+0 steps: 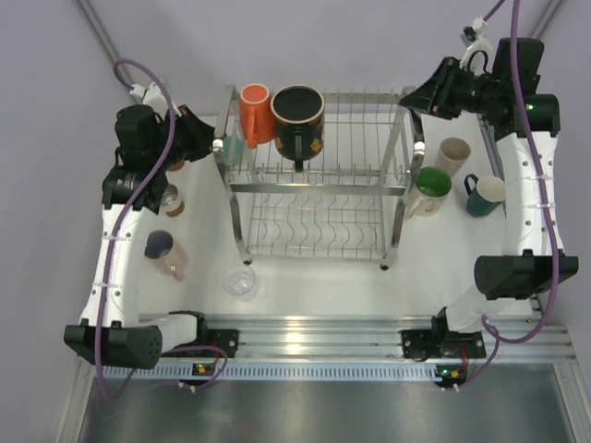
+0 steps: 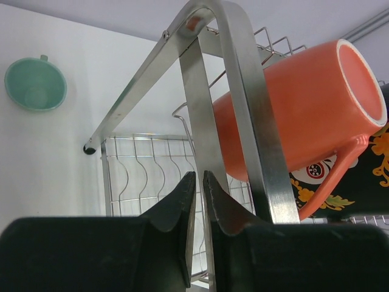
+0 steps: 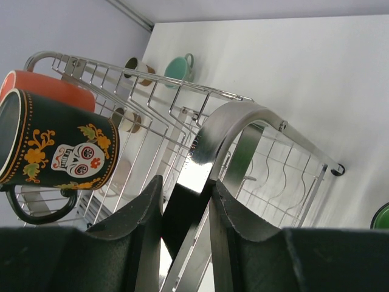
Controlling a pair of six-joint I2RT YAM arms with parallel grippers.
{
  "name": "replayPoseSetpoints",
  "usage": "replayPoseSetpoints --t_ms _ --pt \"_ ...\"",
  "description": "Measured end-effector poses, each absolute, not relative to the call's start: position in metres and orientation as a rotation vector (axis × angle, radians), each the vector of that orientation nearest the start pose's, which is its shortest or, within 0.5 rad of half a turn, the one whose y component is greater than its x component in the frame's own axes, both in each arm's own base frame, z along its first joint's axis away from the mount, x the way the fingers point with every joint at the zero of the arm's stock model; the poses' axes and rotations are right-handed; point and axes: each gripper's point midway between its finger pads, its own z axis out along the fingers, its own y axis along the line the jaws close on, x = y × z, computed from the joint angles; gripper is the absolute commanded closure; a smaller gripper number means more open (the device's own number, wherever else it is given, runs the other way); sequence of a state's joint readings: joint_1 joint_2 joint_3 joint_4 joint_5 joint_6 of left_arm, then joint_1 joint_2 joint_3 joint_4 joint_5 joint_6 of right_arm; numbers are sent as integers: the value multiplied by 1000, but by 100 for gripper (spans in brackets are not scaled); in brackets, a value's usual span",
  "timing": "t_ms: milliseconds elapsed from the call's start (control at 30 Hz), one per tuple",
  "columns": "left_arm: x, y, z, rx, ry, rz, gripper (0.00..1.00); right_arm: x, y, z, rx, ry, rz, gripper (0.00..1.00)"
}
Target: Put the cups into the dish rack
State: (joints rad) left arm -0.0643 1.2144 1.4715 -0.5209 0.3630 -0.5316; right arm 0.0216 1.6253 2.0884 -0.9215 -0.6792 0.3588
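The chrome dish rack (image 1: 319, 187) stands mid-table. An orange mug (image 1: 254, 113) and a large black patterned mug (image 1: 297, 115) lie on its top tier. My left gripper (image 1: 205, 138) is at the top of the rack's left front post. In the left wrist view its jaws (image 2: 199, 173) are shut to a thin slit with nothing between them. The post (image 2: 237, 91) and the orange mug (image 2: 304, 103) are just beyond. My right gripper (image 1: 411, 97) is at the right rear corner. In the right wrist view it (image 3: 185, 179) is shut on the rack's steel post (image 3: 225, 128).
Right of the rack stand a green mug (image 1: 429, 192), a tall beige cup (image 1: 452, 155) and a teal mug (image 1: 483, 195). To the left are a brown-cream paper cup (image 1: 172, 200) and a pink cup (image 1: 166, 254). A clear cup (image 1: 240, 281) stands in front.
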Motion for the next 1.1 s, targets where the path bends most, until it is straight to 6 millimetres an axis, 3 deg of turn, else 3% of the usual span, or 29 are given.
replayPoseSetpoints --t_ms 167,300,433,767,967,1100 --pt "355 -104 385 -180 1875 -741 79 387 130 416 -99 2038 925 63" --pt "360 -98 382 -200 1884 -689 63 391 127 417 -160 2011 869 53" --pt "373 -81 380 -250 1906 -573 38 397 118 419 -156 1994 801 47" --pt "384 -48 398 -331 1890 -400 28 402 78 444 -36 1909 665 23" --pt "382 -22 388 -409 1909 -279 27 378 70 467 -4 1842 608 16" --pt "383 5 380 -481 1929 -186 27 346 66 475 17 1790 571 15"
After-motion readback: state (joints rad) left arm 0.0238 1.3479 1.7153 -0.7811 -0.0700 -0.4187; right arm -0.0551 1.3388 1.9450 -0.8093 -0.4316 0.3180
